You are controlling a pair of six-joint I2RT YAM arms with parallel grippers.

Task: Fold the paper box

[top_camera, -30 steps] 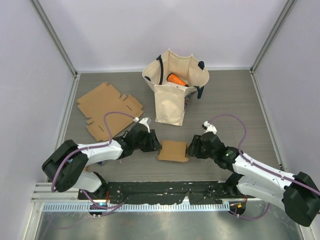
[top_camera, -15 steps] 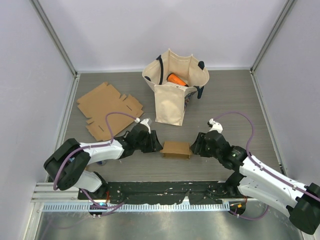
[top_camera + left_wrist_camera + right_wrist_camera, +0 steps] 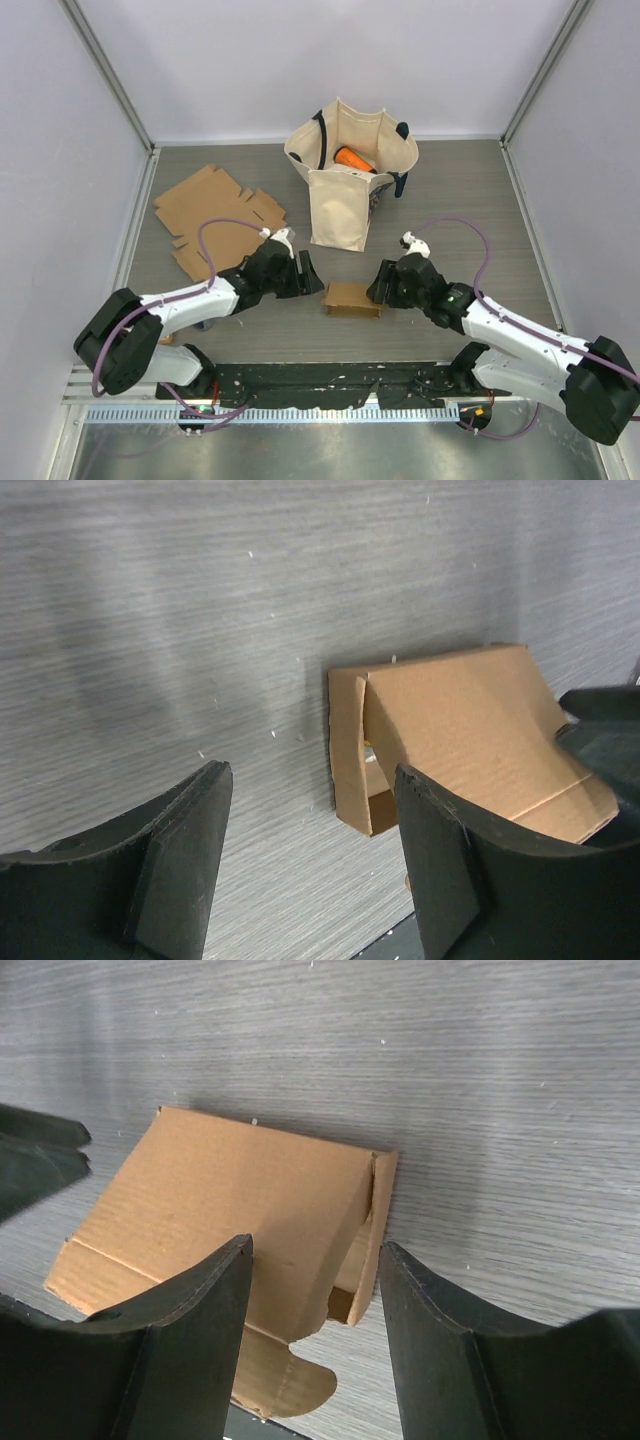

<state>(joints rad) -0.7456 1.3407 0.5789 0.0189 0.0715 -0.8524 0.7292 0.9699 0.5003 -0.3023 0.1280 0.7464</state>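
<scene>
Bracketing the paper box (image 3: 352, 299) with both of our grippers at the near middle of the table (image 3: 460, 200).
We are hovering our left gripper (image 3: 308, 275) just beside the box's left end, its fingers (image 3: 180, 860) spread wide and gripping nothing, with bare tabletop showing between them. We are keeping our right gripper (image 3: 378, 288) right at the box's right end, jaws likewise apart, the box's open end showing in the gap and neither side visibly clamping it. The box is lying partly folded, one tab sticking out on its near side. Behind it a cream tote bag (image 3: 345, 195) is standing, and a flat cardboard blank (image 3: 215, 220) is lying far left.
</scene>
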